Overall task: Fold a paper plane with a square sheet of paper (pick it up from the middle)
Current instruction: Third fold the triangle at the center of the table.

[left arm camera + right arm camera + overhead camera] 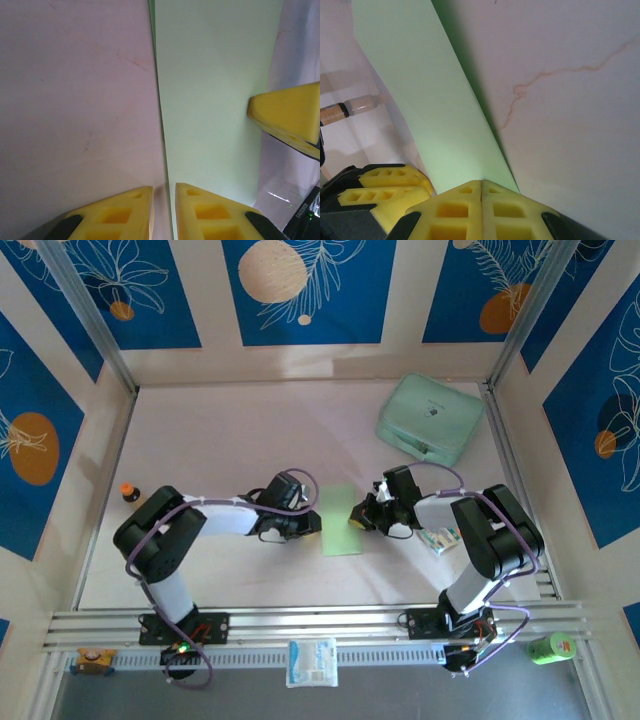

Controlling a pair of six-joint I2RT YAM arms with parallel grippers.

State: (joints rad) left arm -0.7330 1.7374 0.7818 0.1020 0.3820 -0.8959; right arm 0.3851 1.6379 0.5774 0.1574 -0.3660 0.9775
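Now my right jaws clamp one edge of the sheet (342, 520), presumably anchoring it — left jaws, barely parted, straddle the opposite edge.

I'm seeing blue leaf-print walls (340, 300) round a pale table (230, 440), with an aluminium rail (300, 620) along the near edge.

A pale, pinkish-white table (230, 440), faintly marked with thin reddish lines, carries four things. A light-green sheet of paper (342, 520) lies near the middle. A thick mint-green case (430, 418) sits toward the far right corner, well apart from it. A white-and-blue printed packet (440, 538) lies right of the sheet, and a small orange-capped bottle (129, 492) stands at the left edge.
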